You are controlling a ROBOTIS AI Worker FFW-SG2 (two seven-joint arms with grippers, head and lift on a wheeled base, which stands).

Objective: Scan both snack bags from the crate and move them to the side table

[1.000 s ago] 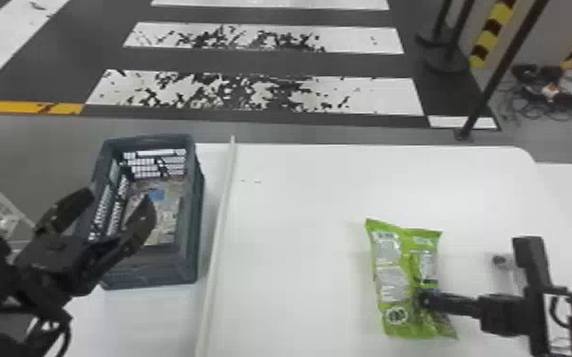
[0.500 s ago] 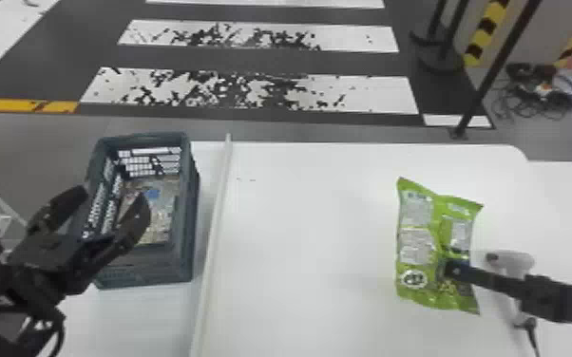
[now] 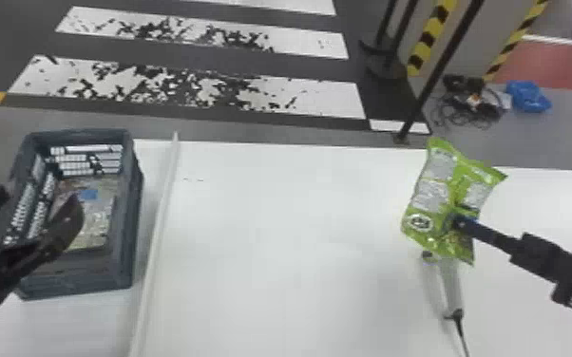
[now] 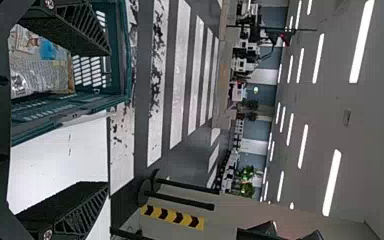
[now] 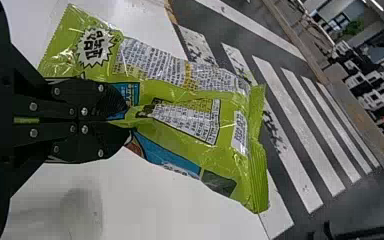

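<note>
Above the right part of the smooth white table, we are grasping a green snack bag with the right gripper, its flat black fingers pinching the crinkled, shiny plastic into a fold. Pale printed panels are running across the bag, and its ends are showing flat, ribbed seals. We are keeping the left gripper near the crate, its ridged fingers spread apart and grasping nothing. That boxy, blue-grey plastic crate is showing slotted walls, and a second snack bag is lying inside. Compared with the earlier frames, we are carrying the green bag farther right and away, and it is now partly overlapping the grey corded scanner in the head view.
</note>
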